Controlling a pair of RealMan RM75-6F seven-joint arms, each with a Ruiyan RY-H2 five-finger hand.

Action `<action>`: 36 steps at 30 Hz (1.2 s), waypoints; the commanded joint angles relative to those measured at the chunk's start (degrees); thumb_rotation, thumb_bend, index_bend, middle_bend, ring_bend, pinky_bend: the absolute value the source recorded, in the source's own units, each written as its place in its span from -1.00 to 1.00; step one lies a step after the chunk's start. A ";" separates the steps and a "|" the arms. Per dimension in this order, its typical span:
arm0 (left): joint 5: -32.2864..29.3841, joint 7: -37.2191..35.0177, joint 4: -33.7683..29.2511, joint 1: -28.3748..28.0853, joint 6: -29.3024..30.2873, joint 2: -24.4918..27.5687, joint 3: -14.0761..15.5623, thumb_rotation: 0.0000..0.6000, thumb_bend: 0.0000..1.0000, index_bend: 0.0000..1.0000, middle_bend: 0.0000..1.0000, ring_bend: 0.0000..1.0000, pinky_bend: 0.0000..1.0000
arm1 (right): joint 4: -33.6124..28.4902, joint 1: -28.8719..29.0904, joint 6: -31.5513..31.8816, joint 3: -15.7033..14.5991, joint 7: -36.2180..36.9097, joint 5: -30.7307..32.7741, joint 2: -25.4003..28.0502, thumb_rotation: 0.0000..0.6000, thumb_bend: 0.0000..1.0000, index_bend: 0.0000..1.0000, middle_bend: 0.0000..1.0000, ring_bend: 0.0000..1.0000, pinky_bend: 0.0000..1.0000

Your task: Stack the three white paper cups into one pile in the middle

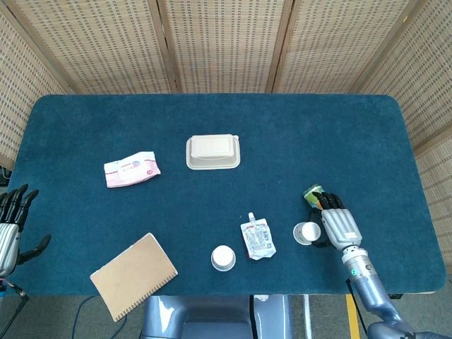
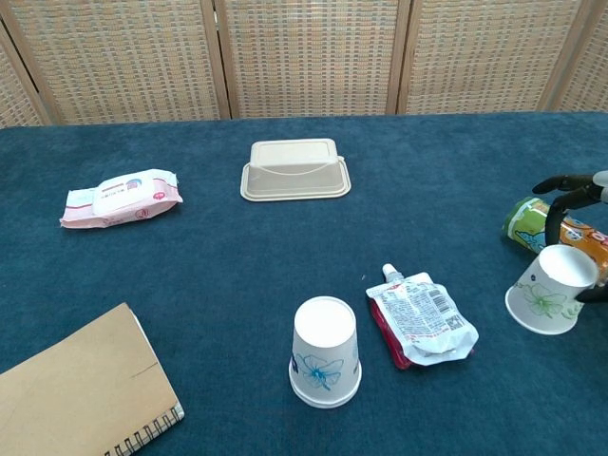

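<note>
White tilted cup point(image 2: 550, 294) cradled by right robot hand point(image 1: 337, 226) near table's front edge point(image 1: 212, 291), left robot hand point(image 1: 10, 226) spread.

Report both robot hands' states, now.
Left robot hand: open, fingers apart, holding nothing.
Right robot hand: against the tilted paper cup; grip cannot be told.

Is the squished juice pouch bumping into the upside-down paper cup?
Apart. The chest view shows a strip of blue tablecloth between the upside-down white paper cup with the blue flower and the crumpled white drink pouch; the head view shows the same gap.
</note>
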 commanded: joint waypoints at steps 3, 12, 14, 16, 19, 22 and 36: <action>-0.10 -0.07 0.02 0.18 -0.15 0.05 -0.33 1.00 -0.40 -0.85 -1.00 -1.00 -0.96 | -5.67 -0.64 3.96 1.02 2.88 -5.07 3.04 1.00 -0.66 0.11 -0.67 -0.98 -1.00; 0.13 -0.63 0.00 0.80 0.13 0.34 -0.97 1.00 -0.40 -0.85 -1.00 -1.00 -0.96 | -17.86 -0.61 5.46 0.48 6.56 -12.04 8.65 1.00 -0.66 0.11 -0.67 -0.98 -1.00; 0.10 -0.89 0.02 0.90 0.12 0.47 -1.14 1.00 -0.40 -0.85 -1.00 -1.00 -0.96 | -20.04 -0.44 4.97 -0.07 8.12 -13.26 8.99 1.00 -0.66 0.12 -0.67 -0.98 -1.00; 0.04 -1.12 0.04 0.99 0.07 0.54 -1.27 1.00 -0.40 -0.85 -1.00 -1.00 -0.96 | -21.21 -0.49 4.83 -0.74 9.06 -14.41 9.15 1.00 -0.66 0.12 -0.67 -0.98 -1.00; -0.09 -1.31 0.00 1.01 -0.16 0.62 -1.44 1.00 -0.40 -0.85 -1.00 -1.00 -0.96 | -22.22 -0.63 5.01 -1.61 9.54 -15.98 8.73 1.00 -0.66 0.13 -0.67 -0.98 -1.00; 0.00 -1.35 0.03 1.03 -0.31 0.62 -1.50 1.00 -0.40 -0.85 -1.00 -1.00 -0.96 | -22.72 -0.68 5.20 -2.19 9.41 -16.91 7.84 1.00 -0.66 0.13 -0.67 -0.98 -1.00; -0.36 -2.58 0.02 1.29 -0.81 1.23 -2.00 1.00 -0.40 -0.84 -1.00 -1.00 -0.96 | -22.51 0.40 3.87 -3.24 4.77 -16.27 1.90 1.00 -0.66 0.14 -0.67 -0.98 -1.00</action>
